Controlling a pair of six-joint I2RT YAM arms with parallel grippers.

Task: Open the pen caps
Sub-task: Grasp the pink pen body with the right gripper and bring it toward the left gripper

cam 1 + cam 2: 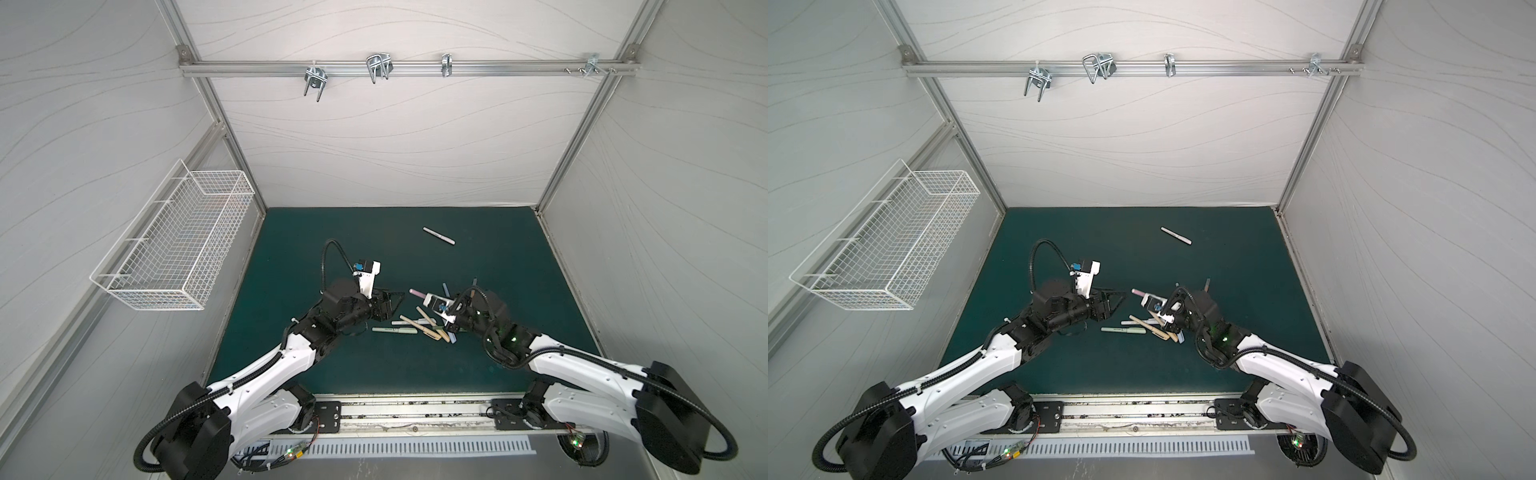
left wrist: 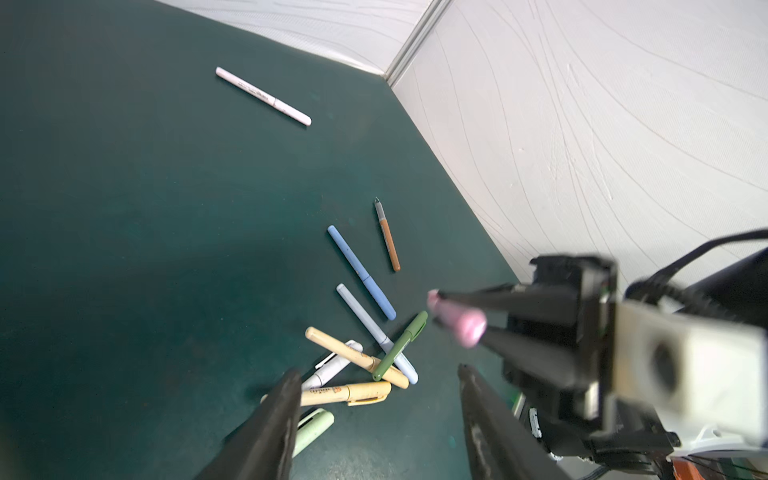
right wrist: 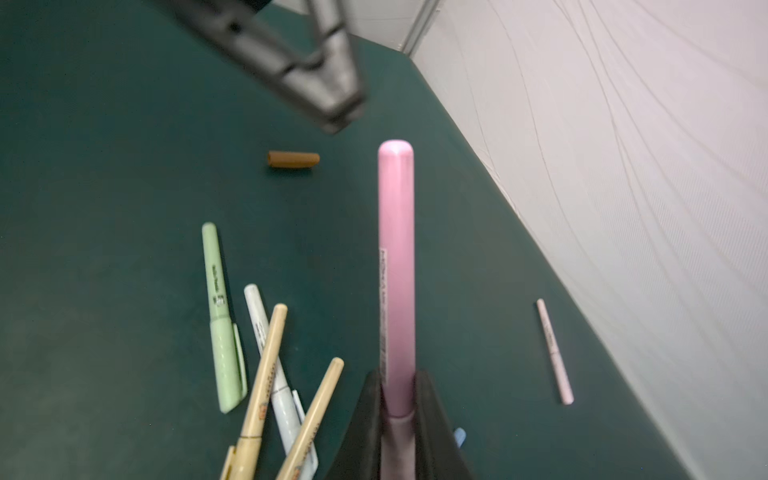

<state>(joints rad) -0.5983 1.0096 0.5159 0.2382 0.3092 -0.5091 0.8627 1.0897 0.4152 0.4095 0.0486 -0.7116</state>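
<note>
Right wrist view: jaws partly hide pink pen (image 3: 396, 270).

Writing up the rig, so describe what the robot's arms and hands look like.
Left arm and right arm: white shells, black joints, ribbed black cables. Left hand and right hand: black, long tapered fingers, a white camera block behind each.

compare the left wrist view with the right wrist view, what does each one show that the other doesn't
Only the left wrist view: the brown pen with its tip bare, and a dark green pen. Only the right wrist view: a loose brown cap on the mat. Both: the right gripper shut on the pink pen, the lone pale pink pen, and the open left gripper.
</note>
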